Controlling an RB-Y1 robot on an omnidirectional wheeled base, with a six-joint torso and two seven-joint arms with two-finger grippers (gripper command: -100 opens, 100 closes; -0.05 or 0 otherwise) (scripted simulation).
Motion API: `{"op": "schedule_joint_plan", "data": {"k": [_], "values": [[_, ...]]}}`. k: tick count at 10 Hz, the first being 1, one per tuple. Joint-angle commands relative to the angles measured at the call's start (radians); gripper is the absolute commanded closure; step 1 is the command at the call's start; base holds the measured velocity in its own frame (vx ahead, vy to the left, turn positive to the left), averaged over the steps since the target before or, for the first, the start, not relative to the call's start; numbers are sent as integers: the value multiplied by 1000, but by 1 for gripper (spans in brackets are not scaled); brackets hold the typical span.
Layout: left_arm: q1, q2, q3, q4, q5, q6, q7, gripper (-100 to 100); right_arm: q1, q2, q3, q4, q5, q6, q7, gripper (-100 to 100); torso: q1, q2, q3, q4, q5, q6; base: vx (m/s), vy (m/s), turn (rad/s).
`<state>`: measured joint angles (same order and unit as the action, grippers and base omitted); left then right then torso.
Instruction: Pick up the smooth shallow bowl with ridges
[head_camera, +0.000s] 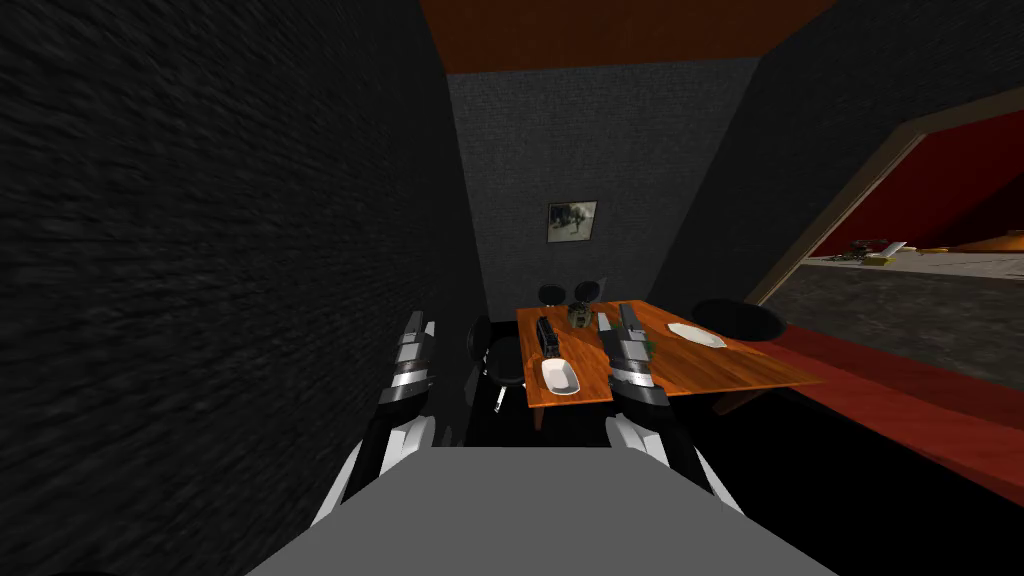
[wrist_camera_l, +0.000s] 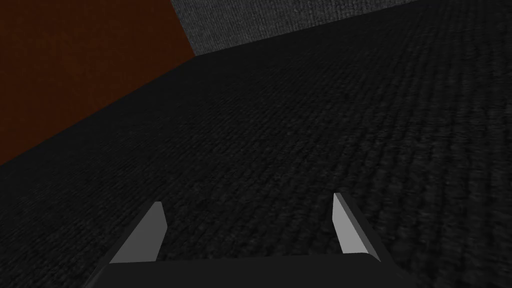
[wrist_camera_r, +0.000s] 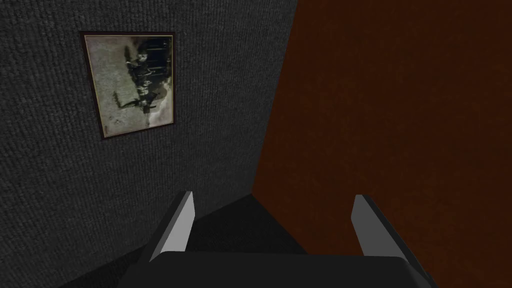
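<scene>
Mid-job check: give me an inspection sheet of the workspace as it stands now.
Surface: wooden table, ahead of me.
Job's things: white bowl near the table's near left corner, untouched; ridges too small to tell.
Clutter: flat white dish, long dark object and small greenish object, all on the table.
Grippers: left gripper fingers open, empty; right gripper fingers open, empty.
Cables: nothing seen.
Surroundings: dark chairs around the table; framed picture on the far wall; doorway to the right.
</scene>
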<state>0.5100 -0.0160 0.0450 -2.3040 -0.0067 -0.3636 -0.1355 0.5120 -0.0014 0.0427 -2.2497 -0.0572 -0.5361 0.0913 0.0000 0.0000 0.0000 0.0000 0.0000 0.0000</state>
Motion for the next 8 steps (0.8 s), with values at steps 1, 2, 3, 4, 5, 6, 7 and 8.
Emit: {"op": "schedule_joint_plan", "data": {"k": [1,2,3,4,5,6,7,8], "values": [[0,0,0,0,0,0,0,0,-6,-46,6,20,24,21,20,-100,0,0,0,0,0,0,-13,7,110],[0,0,0,0,0,0,0,0,-9,-65,10,33,40,35,32,-100,0,1,0,0,0,0,-26,10,118],[0,0,0,0,0,0,0,0,-14,-82,14,48,59,51,48,-100,0,1,1,0,0,0,-29,11,114],[0,0,0,0,0,0,0,0,-19,-97,20,67,82,71,66,-100,0,2,1,0,0,0,-26,12,131],[0,0,0,0,0,0,0,0,-25,-110,26,88,108,93,86,-100,1,2,1,0,0,0,-29,19,136],[0,0,0,0,0,0,0,0,-32,-121,32,111,138,118,108,-100,1,2,1,0,0,0,-33,17,178],[0,0,0,0,0,0,0,0,-39,-131,40,137,169,141,132,-100,1,2,1,0,0,0,-35,14,225],[0,0,0,0,0,0,0,0,-47,-139,47,165,203,173,158,-100,1,2,1,0,0,-1,-39,13,194]]}}
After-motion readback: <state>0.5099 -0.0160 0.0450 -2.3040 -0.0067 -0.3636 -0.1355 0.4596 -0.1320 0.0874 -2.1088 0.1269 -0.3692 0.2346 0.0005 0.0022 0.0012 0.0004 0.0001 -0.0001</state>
